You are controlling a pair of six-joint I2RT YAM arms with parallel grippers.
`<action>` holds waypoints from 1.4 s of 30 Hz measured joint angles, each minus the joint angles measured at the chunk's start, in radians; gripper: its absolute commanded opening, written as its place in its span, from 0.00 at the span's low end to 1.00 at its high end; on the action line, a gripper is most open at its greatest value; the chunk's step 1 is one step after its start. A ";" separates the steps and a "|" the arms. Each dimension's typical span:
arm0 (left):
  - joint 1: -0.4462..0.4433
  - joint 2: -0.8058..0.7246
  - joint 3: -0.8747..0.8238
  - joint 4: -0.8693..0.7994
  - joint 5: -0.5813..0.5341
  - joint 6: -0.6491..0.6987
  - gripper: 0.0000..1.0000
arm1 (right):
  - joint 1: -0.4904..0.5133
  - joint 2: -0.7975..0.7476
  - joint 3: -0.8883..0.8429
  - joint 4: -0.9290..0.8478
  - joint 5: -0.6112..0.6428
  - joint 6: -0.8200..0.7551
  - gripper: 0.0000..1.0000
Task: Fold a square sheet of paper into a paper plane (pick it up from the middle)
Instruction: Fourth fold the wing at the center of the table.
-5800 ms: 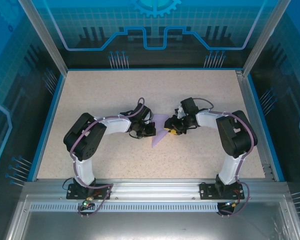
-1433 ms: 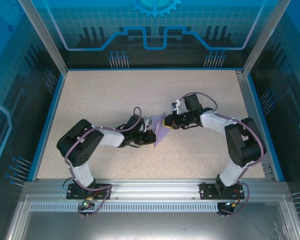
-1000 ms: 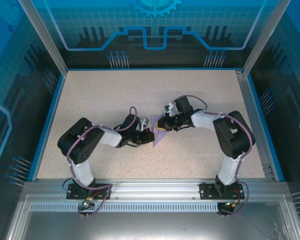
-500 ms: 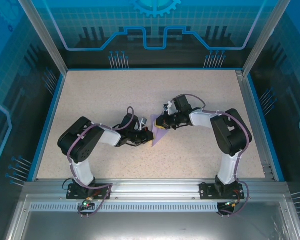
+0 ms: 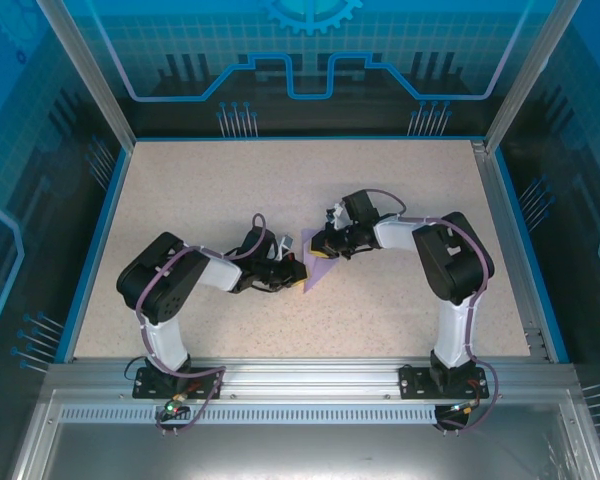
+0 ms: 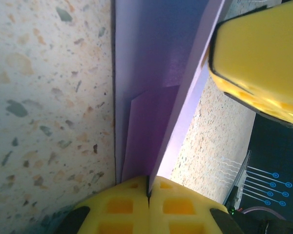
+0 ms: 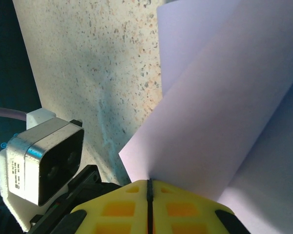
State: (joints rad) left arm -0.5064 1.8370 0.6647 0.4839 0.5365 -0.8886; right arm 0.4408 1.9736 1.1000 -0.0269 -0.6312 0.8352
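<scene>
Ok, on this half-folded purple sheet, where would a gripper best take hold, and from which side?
Probably the sheet's lifted flap edge, approached level from either arm's side: it stands off the table, while the flat part offers nothing to pinch. The left gripper and right gripper are both shut on it that way.

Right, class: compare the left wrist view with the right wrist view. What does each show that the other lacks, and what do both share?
Left wrist: the other arm's yellow finger by the sheet of paper, and a tucked inner flap. Right wrist: a grey camera box. Both: the lavender paper, the speckled table, and yellow pads, left gripper or right gripper, shut on the paper's edge.
</scene>
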 measured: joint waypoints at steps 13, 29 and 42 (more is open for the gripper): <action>0.019 0.010 0.011 -0.019 0.041 -0.003 0.00 | 0.002 0.014 0.005 -0.012 0.003 0.000 0.10; 0.035 0.026 0.039 -0.061 0.090 0.004 0.00 | 0.032 -0.019 0.006 -0.005 0.003 -0.005 0.10; 0.038 0.029 0.040 -0.064 0.098 0.004 0.00 | 0.029 0.041 0.024 -0.025 0.026 -0.032 0.10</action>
State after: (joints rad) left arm -0.4683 1.8656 0.7048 0.4202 0.6342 -0.8845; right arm 0.4702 2.0148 1.1244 -0.0517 -0.6056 0.8036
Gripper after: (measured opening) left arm 0.044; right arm 0.099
